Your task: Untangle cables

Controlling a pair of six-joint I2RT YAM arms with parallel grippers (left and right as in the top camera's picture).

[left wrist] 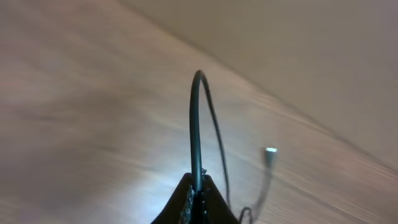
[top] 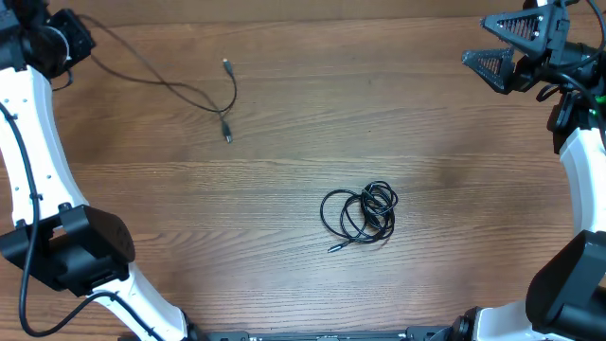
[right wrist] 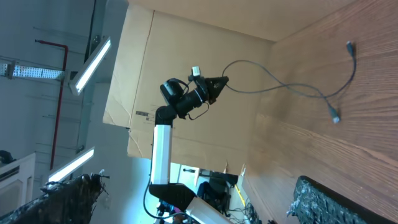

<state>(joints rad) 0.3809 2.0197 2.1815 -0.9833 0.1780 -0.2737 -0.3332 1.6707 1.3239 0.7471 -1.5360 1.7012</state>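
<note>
The left tool [left wrist: 196,199], upper left in the overhead frame, is closed on one long cable [left wrist: 194,124]. The right tool [top: 478,41] stands wide and empty. The coiled cables [top: 360,213] lie mid-frame on the counter [top: 284,275]. A quick pull may let the thin strand slip out.

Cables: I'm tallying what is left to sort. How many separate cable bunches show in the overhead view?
2. One loose strand runs from the shut left hand at top left towards the middle; one coil lies just right of centre. The coil may hide several cords.
</note>
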